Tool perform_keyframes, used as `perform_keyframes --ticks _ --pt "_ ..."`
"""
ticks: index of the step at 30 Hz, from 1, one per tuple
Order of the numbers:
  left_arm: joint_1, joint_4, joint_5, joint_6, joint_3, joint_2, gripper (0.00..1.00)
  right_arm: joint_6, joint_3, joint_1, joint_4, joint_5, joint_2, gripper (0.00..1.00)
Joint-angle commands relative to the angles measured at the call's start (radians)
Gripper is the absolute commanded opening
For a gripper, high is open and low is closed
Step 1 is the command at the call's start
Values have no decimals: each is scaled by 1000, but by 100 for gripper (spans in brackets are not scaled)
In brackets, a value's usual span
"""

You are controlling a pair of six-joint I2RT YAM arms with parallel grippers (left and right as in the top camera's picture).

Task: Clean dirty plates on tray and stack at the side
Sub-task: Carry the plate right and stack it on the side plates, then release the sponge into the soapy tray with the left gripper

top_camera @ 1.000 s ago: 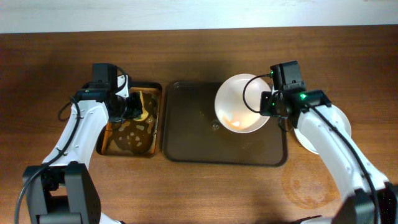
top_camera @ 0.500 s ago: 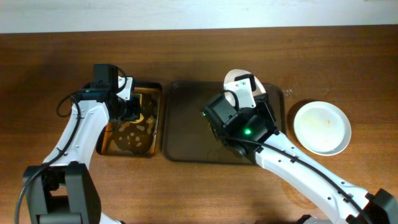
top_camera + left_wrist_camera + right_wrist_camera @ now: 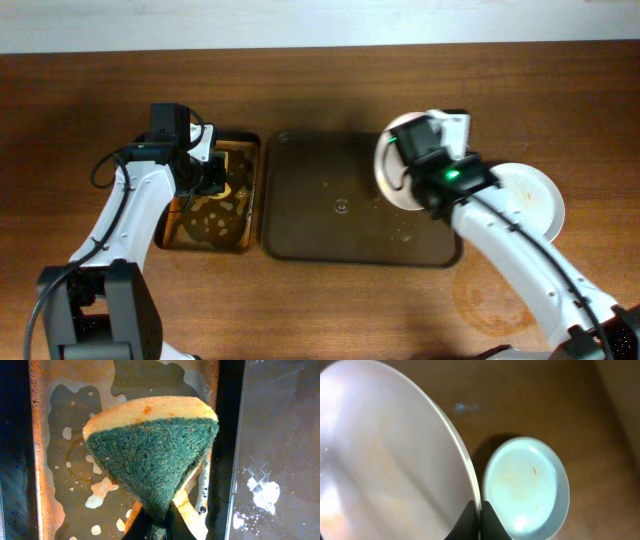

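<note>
My right gripper (image 3: 480,510) is shut on the rim of a white plate (image 3: 390,460) and holds it tilted in the air over the right end of the dark tray (image 3: 320,215); the plate (image 3: 395,165) is half hidden by my arm in the overhead view. A second white plate (image 3: 535,205) lies on the table to the right and also shows in the right wrist view (image 3: 525,490). My left gripper (image 3: 159,525) is shut on a yellow and green sponge (image 3: 155,455) above the small wash tray (image 3: 175,235) of orange soapy water.
The dark tray (image 3: 280,435) carries a few wet foam specks. A damp ring marks the wooden table (image 3: 490,300) at the front right. A pale wall edge runs along the table's back.
My right arm has swung the held plate from the tray's middle toward the right, near the plate on the table. My left gripper stays over the wash tray with the sponge.
</note>
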Motion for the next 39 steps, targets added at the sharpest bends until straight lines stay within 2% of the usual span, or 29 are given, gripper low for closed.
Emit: perform_keyframes --ticks 1,3,7,10,14,16,17,20,24,28,30,32,35,36,39 --pt "1 -1 -4 15 -5 -9 0 63 16 -206 -32 -267 -14 4" --pt "1 -1 -4 15 -5 -9 0 62 16 -421 -57 -405 -14 4" --pt "1 -2 -4 15 -5 -9 0 62 13 -667 -85 -447 -14 4" --pt "1 -2 -4 15 -5 -9 0 62 0 -804 -85 -447 -7 4" --pt "1 -2 -3 14 -5 -9 0 62 -6 -891 -85 -464 34 5" --pt "1 -2 -4 15 -5 -9 0 61 -6 -892 -84 -492 38 19" --pt "1 -2 -4 15 -5 -9 0 60 -6 -891 -82 -522 38 23" --pt "1 6 -12 30 -5 -9 0 -5 -6 -891 -90 -629 38 24" --pt "1 24 -13 167 -5 -8 0 -167 -6 -879 -107 -852 38 30" --pt "1 61 -24 244 -5 34 3 -256 -6 -776 -122 -882 38 36" --pt "1 68 -43 240 -5 63 4 -266 -6 -705 -123 -882 38 37" --pt "1 71 -53 240 -5 97 9 -265 -6 -649 -122 -882 38 38" --pt "1 75 -56 240 -5 152 8 -265 -6 -579 -122 -881 38 37" --pt "1 74 -56 240 -5 169 22 -266 -6 -563 -122 -881 38 38" --pt "1 68 -56 227 -3 171 26 -266 -6 -540 -121 -882 38 38"
